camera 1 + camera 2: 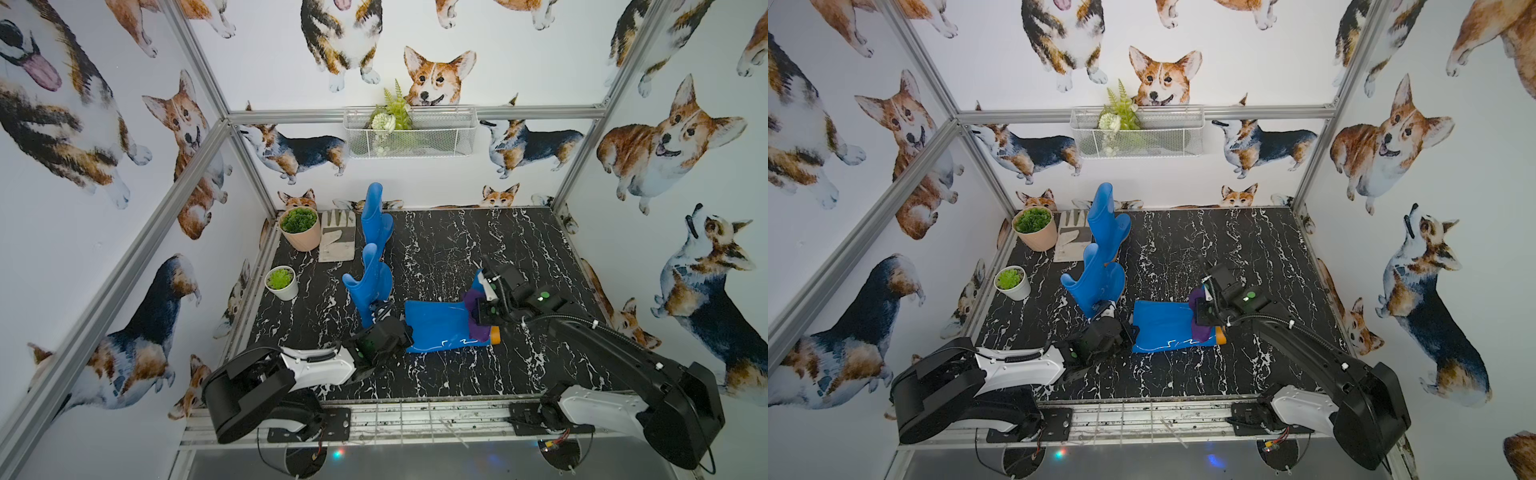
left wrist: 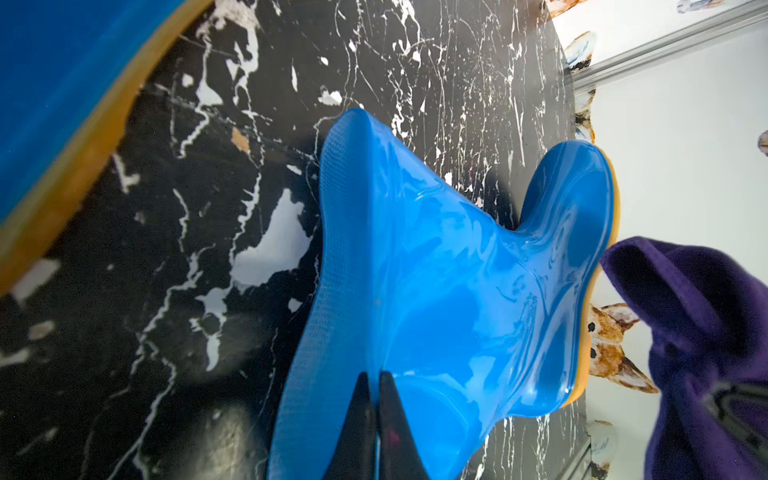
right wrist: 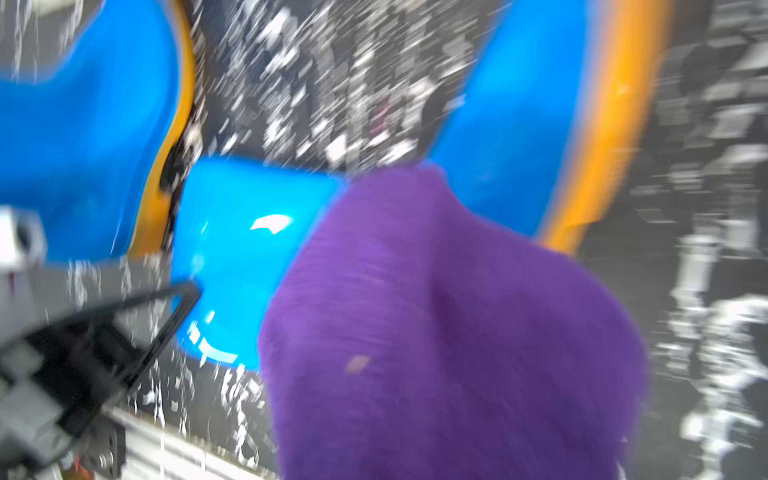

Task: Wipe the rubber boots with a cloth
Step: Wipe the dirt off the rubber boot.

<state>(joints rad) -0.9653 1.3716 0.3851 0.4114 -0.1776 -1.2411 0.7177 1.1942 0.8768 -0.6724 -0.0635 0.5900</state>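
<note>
Looking down at the black marbled table [image 1: 457, 241], I have the sideways boot [image 1: 440, 328] lying flat near the front edge, with its orange sole facing my right arm and its open top facing my left. The left gripper [image 2: 376, 399] sits at that open top, its jaws pressed almost together and pinching the rim of the shaft. The right gripper [image 1: 483, 311] hangs over the ankle end. Its jaws are buried in the cloth [image 1: 478, 330], closed on a bunch of it. The purple fabric drapes over the boot's heel and touches the blue rubber beside the sole. The right wrist view is smeared, but the cloth [image 3: 457, 332] fills much of it, lying against the blue. Two more boots stand upright toward the back left, the rear boot [image 1: 374, 216] just behind the nearer boot [image 1: 370, 282]. A work glove [image 1: 337, 241] lies beside the rear one, next to a peach pot [image 1: 300, 232]. A white pot [image 1: 282, 284] stands closer to me along the left edge.
</note>
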